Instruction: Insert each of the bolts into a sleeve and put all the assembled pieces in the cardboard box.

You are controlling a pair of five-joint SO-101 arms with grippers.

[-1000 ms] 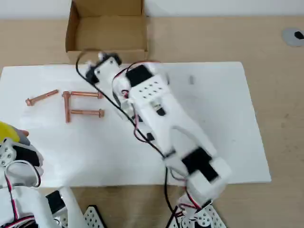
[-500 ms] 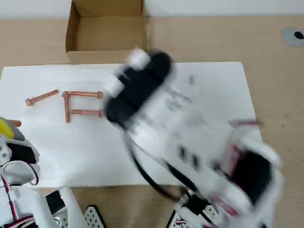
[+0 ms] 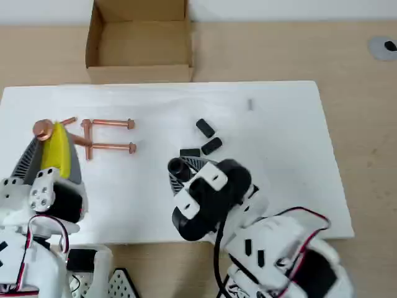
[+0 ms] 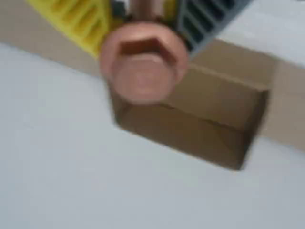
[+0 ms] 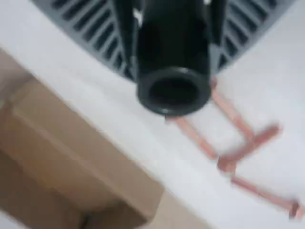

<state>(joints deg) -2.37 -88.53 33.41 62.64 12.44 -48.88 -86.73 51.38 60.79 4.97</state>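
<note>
My left gripper [image 3: 46,138], with one yellow and one grey finger, is shut on a copper bolt [image 3: 43,129] over the white mat's left side. The bolt's hexagonal head [image 4: 144,67] faces the camera in the left wrist view. My right gripper [image 3: 183,169] is shut on a black sleeve [image 3: 177,166] near the mat's middle front. The sleeve's open end [image 5: 174,90] points toward the box. Three loose black sleeves [image 3: 205,128] lie just beyond the right gripper. Several copper bolts [image 3: 111,148] lie between the left gripper and the cardboard box [image 3: 139,40].
The white mat [image 3: 285,155] covers the wooden table, with bare room on its right half. The open-topped box stands past the mat's far edge at the left. A grey and black round fitting [image 3: 383,47] sits at the table's far right.
The right arm has pulled back from its stretch toward the box to the mat's front, uncovering the loose sleeves. The left gripper has moved up from the front left edge with its bolt.
</note>
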